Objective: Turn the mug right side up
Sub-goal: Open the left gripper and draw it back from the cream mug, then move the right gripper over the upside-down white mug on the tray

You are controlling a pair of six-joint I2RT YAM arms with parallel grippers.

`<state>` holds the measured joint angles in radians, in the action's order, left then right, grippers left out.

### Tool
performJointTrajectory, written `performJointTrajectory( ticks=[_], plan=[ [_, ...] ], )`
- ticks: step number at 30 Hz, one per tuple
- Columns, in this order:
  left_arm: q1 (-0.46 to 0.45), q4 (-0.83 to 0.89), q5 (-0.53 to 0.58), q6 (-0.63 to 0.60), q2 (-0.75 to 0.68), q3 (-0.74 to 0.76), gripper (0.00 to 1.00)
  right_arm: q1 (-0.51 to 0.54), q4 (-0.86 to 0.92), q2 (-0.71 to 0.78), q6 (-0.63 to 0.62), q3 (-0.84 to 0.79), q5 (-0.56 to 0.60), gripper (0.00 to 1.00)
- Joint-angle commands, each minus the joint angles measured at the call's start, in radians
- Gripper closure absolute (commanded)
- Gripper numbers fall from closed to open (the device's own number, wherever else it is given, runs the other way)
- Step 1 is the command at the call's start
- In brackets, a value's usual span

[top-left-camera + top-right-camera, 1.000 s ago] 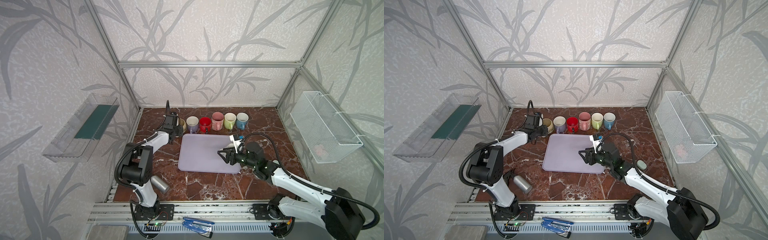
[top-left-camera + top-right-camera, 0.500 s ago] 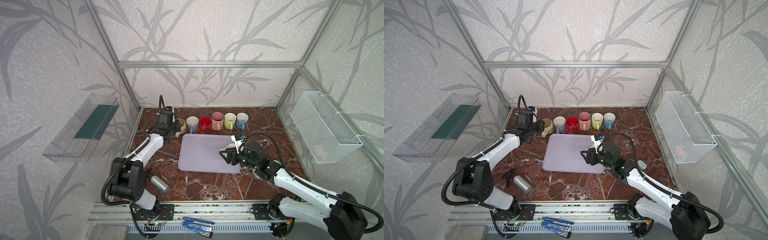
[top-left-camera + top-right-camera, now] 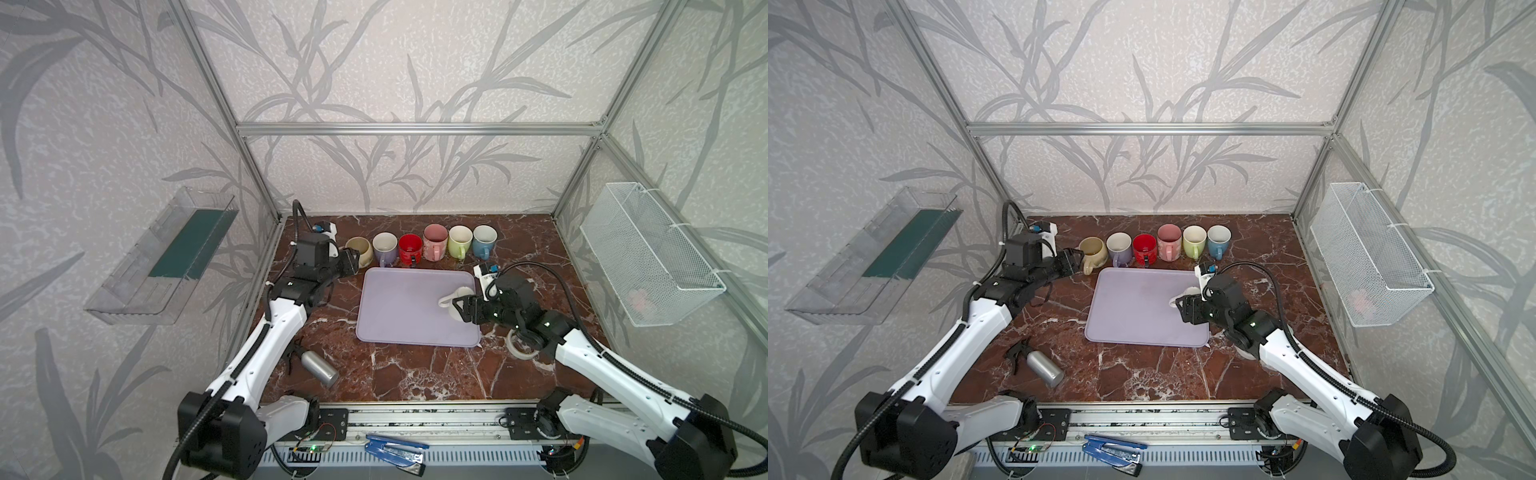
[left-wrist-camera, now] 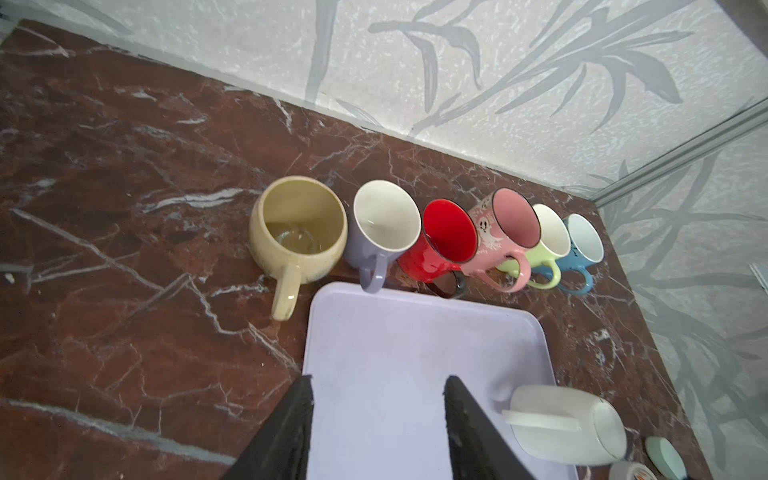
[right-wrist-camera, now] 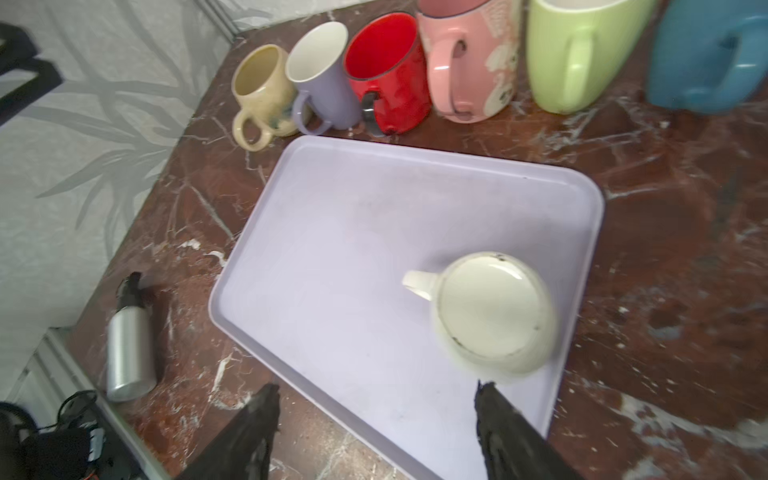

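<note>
Shows mug [image 3: 459, 293] base-up on tray [image 3: 399, 307], right of centre in a top view; holds right fingers [image 5: 498, 419] apart, empty, beside it, likely to straddle it; parks left fingers [image 4: 297, 407] apart, empty, by cup row [image 3: 435, 245].

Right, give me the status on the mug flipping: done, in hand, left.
Done: the six mugs in the back row all stand mouth up. In hand: nothing is gripped. The right pincer is open just short of the white mug, and the left pincer is open and empty. Left: the white mug sits base up on the tray, so gripping it, flipping it and setting it down are not yet done.
</note>
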<state>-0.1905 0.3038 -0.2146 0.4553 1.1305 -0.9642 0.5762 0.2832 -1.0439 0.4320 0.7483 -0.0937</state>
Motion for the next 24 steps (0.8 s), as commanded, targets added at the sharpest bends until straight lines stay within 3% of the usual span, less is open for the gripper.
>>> performJointTrajectory(
  ticks=[1,12,19,20,22,24],
  plan=[
    [0.0,0.071,-0.053,0.042,-0.093,0.053,0.5,-0.011,0.141,-0.04,-0.068,0.111,0.016,0.24],
    [0.0,0.215,-0.017,-0.03,-0.37,0.186,0.47,0.032,0.45,-0.308,-0.234,0.463,0.121,0.23],
    [0.0,0.227,-0.052,-0.047,-0.396,0.2,0.42,0.088,0.597,-0.504,-0.298,0.68,0.197,0.23],
    [0.0,0.226,-0.052,-0.046,-0.395,0.198,0.41,0.094,0.61,-0.526,-0.301,0.703,0.205,0.23],
    [0.0,0.23,-0.049,-0.041,-0.4,0.201,0.26,0.1,0.631,-0.573,-0.304,0.743,0.207,0.23],
    [0.0,0.235,-0.046,-0.041,-0.405,0.203,0.21,0.105,0.642,-0.609,-0.308,0.764,0.216,0.23]
  ],
)
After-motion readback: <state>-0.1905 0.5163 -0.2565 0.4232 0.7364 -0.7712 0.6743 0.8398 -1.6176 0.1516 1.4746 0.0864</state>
